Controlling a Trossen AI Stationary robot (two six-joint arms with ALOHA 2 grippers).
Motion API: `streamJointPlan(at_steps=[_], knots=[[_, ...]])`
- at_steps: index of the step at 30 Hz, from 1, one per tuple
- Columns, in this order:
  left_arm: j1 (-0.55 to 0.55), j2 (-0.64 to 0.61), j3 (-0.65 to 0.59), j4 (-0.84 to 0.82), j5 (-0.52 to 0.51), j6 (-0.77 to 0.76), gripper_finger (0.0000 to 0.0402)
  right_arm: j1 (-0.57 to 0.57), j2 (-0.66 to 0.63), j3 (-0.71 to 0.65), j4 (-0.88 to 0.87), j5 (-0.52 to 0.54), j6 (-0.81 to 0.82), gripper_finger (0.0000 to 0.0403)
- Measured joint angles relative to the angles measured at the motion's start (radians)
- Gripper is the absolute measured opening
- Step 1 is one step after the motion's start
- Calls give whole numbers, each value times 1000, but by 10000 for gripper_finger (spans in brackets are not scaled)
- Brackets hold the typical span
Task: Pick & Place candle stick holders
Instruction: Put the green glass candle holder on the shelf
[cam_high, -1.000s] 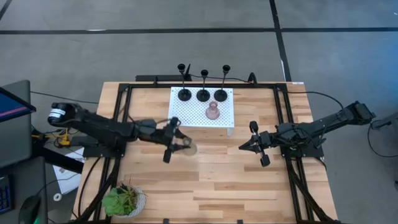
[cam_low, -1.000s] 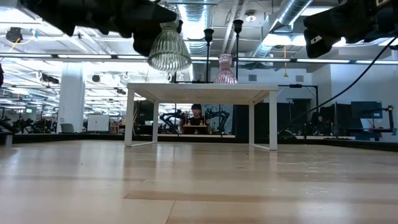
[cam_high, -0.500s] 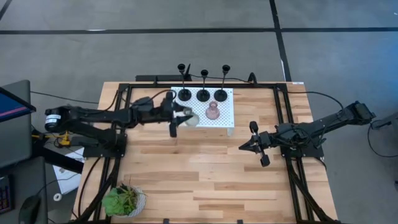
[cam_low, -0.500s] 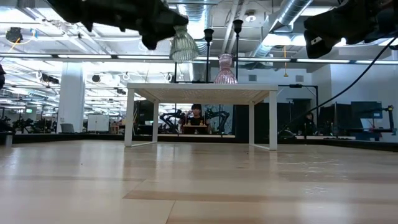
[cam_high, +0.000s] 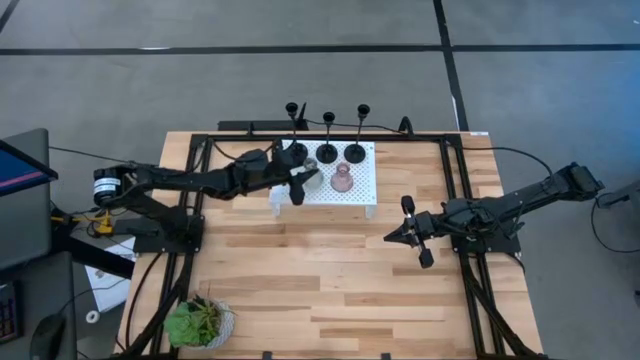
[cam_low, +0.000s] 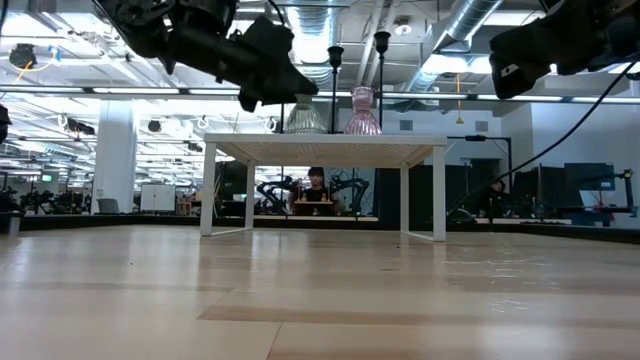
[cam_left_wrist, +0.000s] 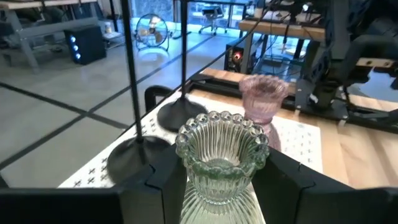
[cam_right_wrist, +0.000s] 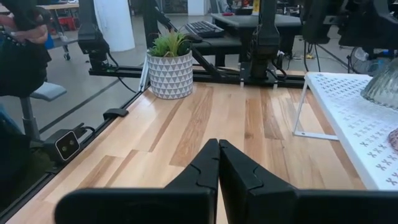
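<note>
Three slim black candle stick holders (cam_high: 327, 152) stand in a row on their disc bases at the far side of a white perforated stand (cam_high: 362, 196). A squat pink holder (cam_high: 342, 180) stands on the stand in front of them. My left gripper (cam_high: 296, 181) is shut on a squat, ribbed, greenish glass holder (cam_high: 309, 169) over the stand's left part, next to the pink one (cam_left_wrist: 263, 101). In the low view the glass holder (cam_low: 305, 117) is at the stand's top. My right gripper (cam_high: 402, 233) is shut and empty over the table's right half. My left gripper pinches the glass holder's narrow waist (cam_left_wrist: 219, 180), below its beaded rim, between its two fingers (cam_left_wrist: 163, 177). The fingers come from the table's left, about level. The holder is upright; I cannot tell whether its base touches the stand's top (cam_low: 325, 141).
A potted green plant (cam_high: 197, 322) stands at the table's near left corner and also shows in the right wrist view (cam_right_wrist: 168, 62). The black holders' tall stems (cam_left_wrist: 132, 74) rise close behind the glass holder. Bare wood lies in front of the stand.
My left gripper has carried the glass holder from over the bare table in front of the stand toward the far edge and a little right, then down to the stand's top beside the pink holder. The holder has stayed upright in the hold.
</note>
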Motion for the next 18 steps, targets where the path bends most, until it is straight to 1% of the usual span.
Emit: streamJointPlan(at_steps=[4, 18], knots=[[0, 8, 1, 2, -17, -14, 159, 0, 0, 0, -4, 1, 0, 0], [0, 16, -2, -4, -18, -45, 159, 0, 0, 0, -7, 3, 0, 0]])
